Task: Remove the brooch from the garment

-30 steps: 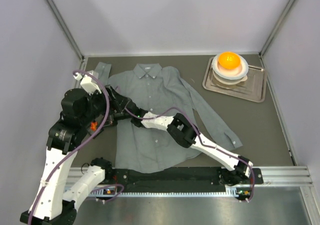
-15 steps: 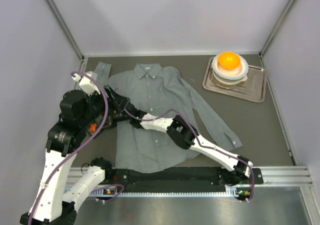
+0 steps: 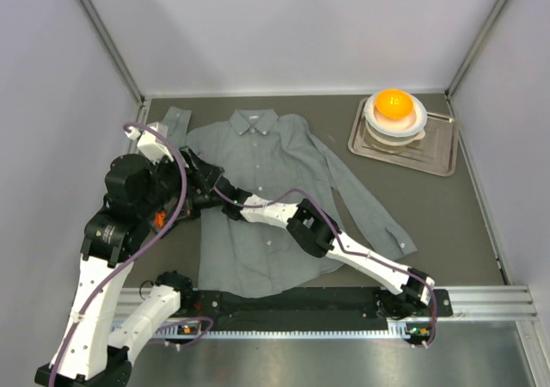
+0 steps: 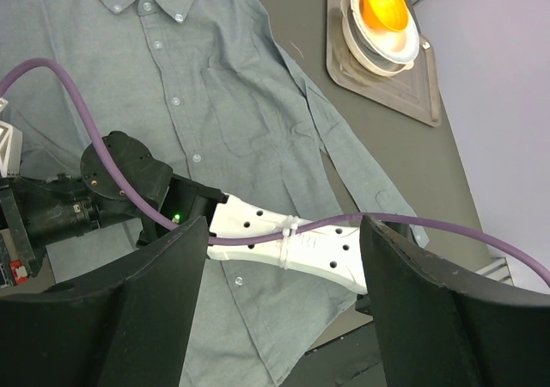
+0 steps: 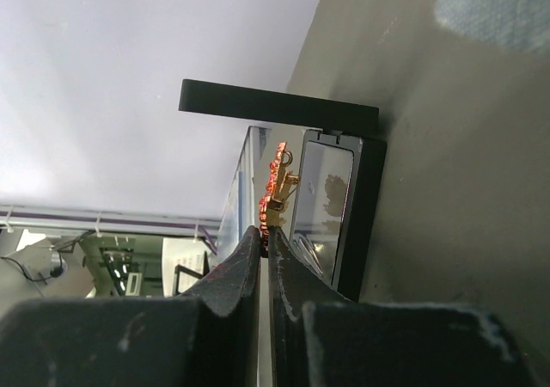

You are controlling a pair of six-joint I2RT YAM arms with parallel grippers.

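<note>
Orange-red brooch point(image 5: 277, 189) is sitting pinched between the closed fingers of the right gripper point(image 5: 265, 232), held clear of the garment point(image 3: 275, 172); the left gripper point(image 4: 282, 228) is hovering above the shirt with jaws wide apart, holding nothing; detaching looks finished, so the next move is calling for a gentle release onto the table point(image 3: 447, 224).

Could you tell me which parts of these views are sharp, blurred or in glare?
Top external: even, soft light, no hard shadows on the garment. Left wrist: the cloth is sharp, the left fingers dark with little detail. Right wrist: the brooch is fairly sharp, the right fingers softer, against a bright wall.
</note>
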